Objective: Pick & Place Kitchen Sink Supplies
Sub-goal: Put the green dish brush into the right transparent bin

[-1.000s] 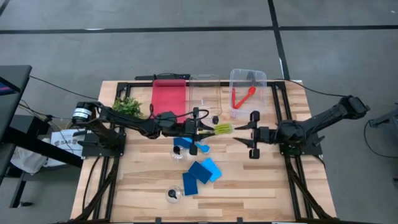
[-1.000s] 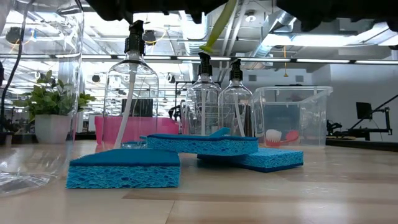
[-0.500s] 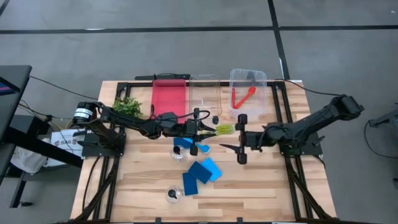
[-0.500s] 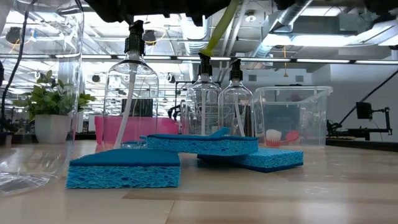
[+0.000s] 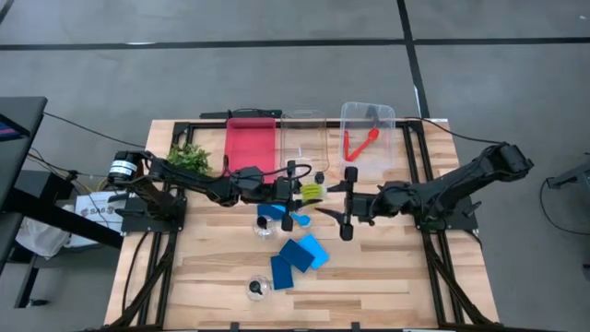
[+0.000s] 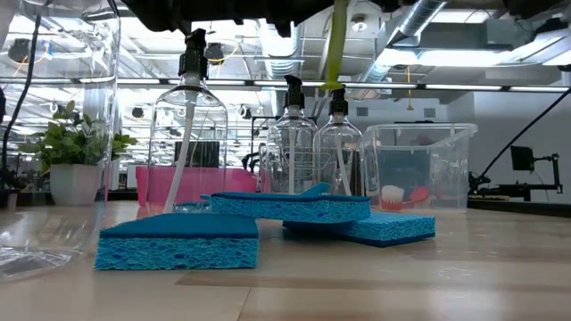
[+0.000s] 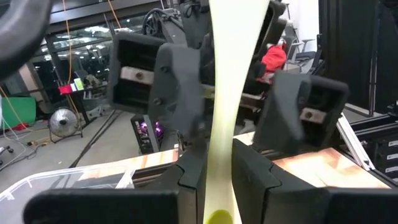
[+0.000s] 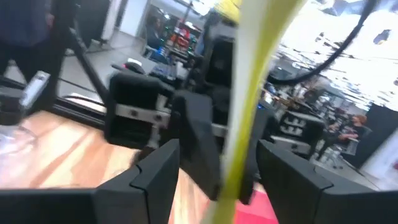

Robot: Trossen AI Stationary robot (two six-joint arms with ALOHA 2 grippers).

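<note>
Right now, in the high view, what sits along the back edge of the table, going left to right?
Small plant → red tray → empty clear bin → clear bin holding the red brush.

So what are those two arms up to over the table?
They look mid hand-over. The left gripper holds a yellow-green brush above the table's middle, and the right gripper has its open fingers around it. Blue sponges and clear bottles wait on the wood; a red brush lies in a clear bin.
</note>
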